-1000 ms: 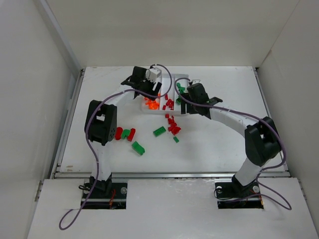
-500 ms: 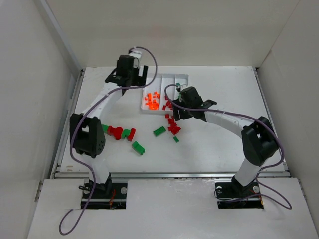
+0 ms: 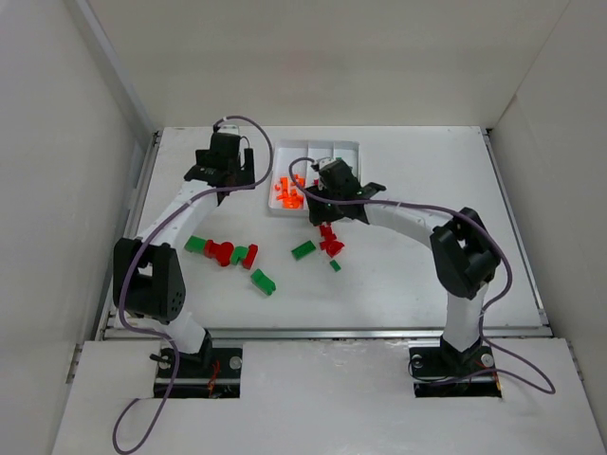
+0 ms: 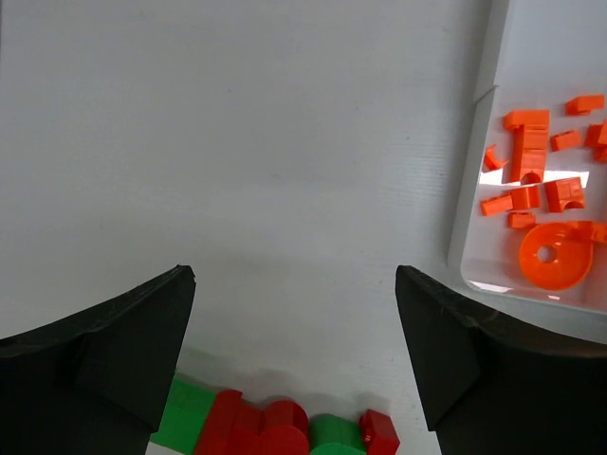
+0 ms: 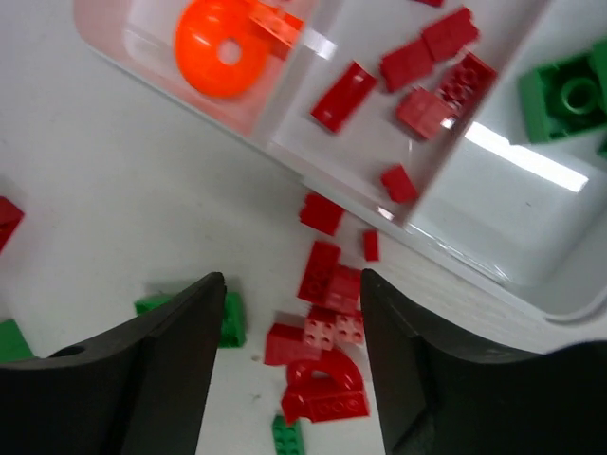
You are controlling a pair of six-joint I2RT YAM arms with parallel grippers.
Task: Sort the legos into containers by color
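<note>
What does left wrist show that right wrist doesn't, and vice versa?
Left wrist only: the open left gripper, the spread of small orange bricks in the tray's end compartment, and a row of green and red bricks on the table at the frame's bottom edge.
Right wrist only: the open right gripper, red bricks in the middle compartment, a green brick in the far compartment, and loose red bricks on the table beside the tray.
Both: the white tray and the orange disc in it.
</note>
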